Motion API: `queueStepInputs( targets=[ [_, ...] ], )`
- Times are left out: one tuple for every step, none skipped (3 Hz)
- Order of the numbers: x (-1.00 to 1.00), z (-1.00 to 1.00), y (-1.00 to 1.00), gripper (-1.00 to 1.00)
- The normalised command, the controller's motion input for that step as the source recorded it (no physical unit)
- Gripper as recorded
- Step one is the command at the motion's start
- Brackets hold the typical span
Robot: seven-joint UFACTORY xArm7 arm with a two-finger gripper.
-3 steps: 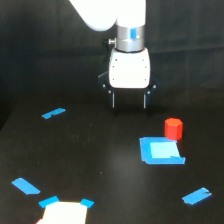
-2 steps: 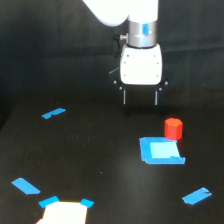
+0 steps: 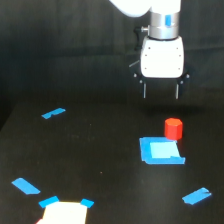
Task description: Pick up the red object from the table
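The fingers (image 3: 160,91) hang spread and empty above the bench (image 3: 100,150). The red object (image 3: 173,128) stands upright below them, a little toward the exterior view's right, so a straight descent could clip its top and tip it. Its base touches the blue tape border around the light blue square (image 3: 161,151). Other blue tape pieces (image 3: 53,113) lie well apart; nothing blocks the approach.
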Motion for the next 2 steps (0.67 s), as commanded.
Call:
queueStepInputs(
  targets=[
    [0.05,1.00,0.64,1.00],
    [-0.20,1.00,0.72,1.00]
  ],
)
